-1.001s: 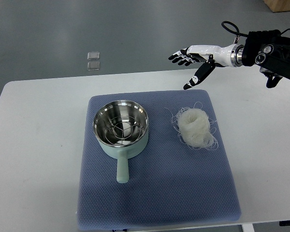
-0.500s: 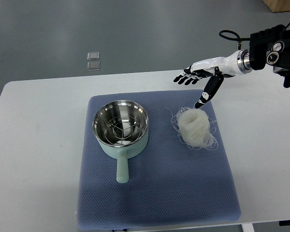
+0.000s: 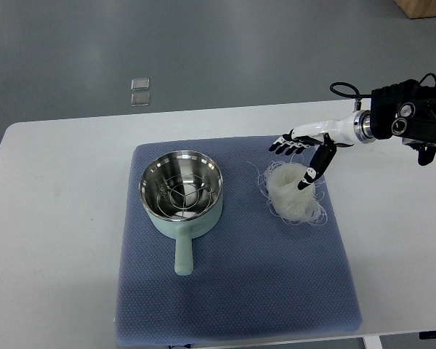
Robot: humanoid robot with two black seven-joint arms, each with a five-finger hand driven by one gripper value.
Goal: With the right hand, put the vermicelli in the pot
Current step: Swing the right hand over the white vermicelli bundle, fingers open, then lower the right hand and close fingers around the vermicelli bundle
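A white nest of vermicelli [image 3: 294,190] lies on the right half of a blue mat [image 3: 240,291]. A pale green pot [image 3: 182,195] with a steel inside stands on the mat's left half, handle toward me. My right hand [image 3: 299,158] comes in from the right edge and hovers over the top of the vermicelli. Its fingers are spread, four black fingertips [image 3: 282,147] at the nest's far side and the thumb tip over its right side. It holds nothing. My left hand is out of view.
The mat lies on a white table [image 3: 51,218]. Two small clear squares [image 3: 139,90] lie on the grey floor beyond the table. A black cable loops behind my right wrist [image 3: 343,90].
My right hand has come down and toward me, from above the table's far edge to just over the vermicelli. Its fingers stay spread. The pot and vermicelli have not moved.
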